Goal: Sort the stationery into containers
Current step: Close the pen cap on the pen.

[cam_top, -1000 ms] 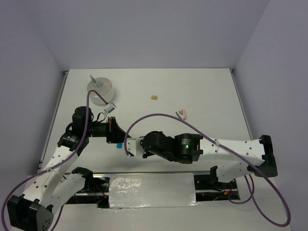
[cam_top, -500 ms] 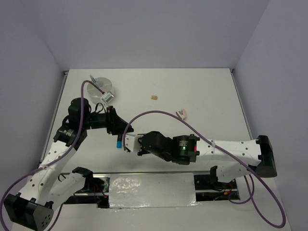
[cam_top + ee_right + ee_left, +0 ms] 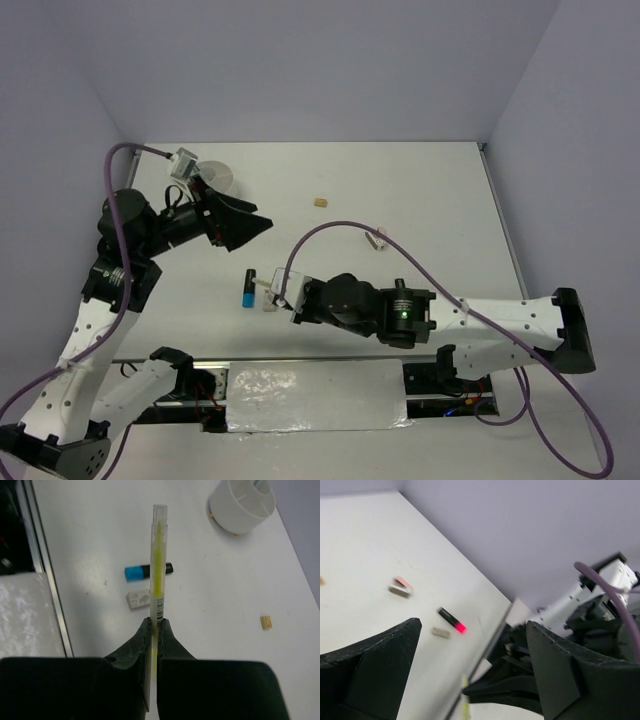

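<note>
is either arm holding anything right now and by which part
The right gripper pinches the thin yellow-green stick in its jaws near the barcoded end, with the clear-capped tip pointing forward. The left gripper is empty, jaws open.

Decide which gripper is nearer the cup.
Left. The left gripper hangs open high above the table, on the cup's near side. The right gripper, shut on the yellow stick, is far off, beside the marker.
</note>
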{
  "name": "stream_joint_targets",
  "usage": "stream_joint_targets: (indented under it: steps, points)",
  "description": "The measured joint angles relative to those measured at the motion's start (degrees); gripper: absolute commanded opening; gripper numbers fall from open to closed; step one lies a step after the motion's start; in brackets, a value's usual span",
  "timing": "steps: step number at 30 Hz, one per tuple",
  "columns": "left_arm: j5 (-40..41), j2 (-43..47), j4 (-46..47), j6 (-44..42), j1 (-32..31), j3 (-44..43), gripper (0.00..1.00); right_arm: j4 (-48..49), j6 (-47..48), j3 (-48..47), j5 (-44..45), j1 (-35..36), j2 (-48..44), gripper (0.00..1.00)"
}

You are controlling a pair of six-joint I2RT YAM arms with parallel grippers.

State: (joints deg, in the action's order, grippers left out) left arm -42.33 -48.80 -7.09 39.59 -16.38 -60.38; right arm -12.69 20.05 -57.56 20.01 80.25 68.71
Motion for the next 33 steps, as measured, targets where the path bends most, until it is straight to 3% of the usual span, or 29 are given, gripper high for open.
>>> stream_joint_targets:
  steps: [6, 12, 19, 33]
  points:
    - [6.4, 3.7, 1.5, -1.9, 0.0, -2.2, 0.99, 10.1, -8.5, 3.2, -1.0, -0.8, -9.4, 0.0]
    - [-5.5, 4.1, 17.2, 2.2, 0.0, 0.9, 0.99, 16.9, -18.7, 4.7, -5.5, -3.5, -17.0, 0.0]
    - [-16.2, 0.5, 32.5, 10.3, -0.3, 3.0, 0.99, 19.2, -26.7, 4.8, -12.7, -4.6, -18.8, 0.0]
    - [-19.9, -3.5, 37.2, 12.5, -6.2, 0.9, 0.81, 22.9, -34.4, 7.2, -26.7, -8.7, -23.1, 0.0]
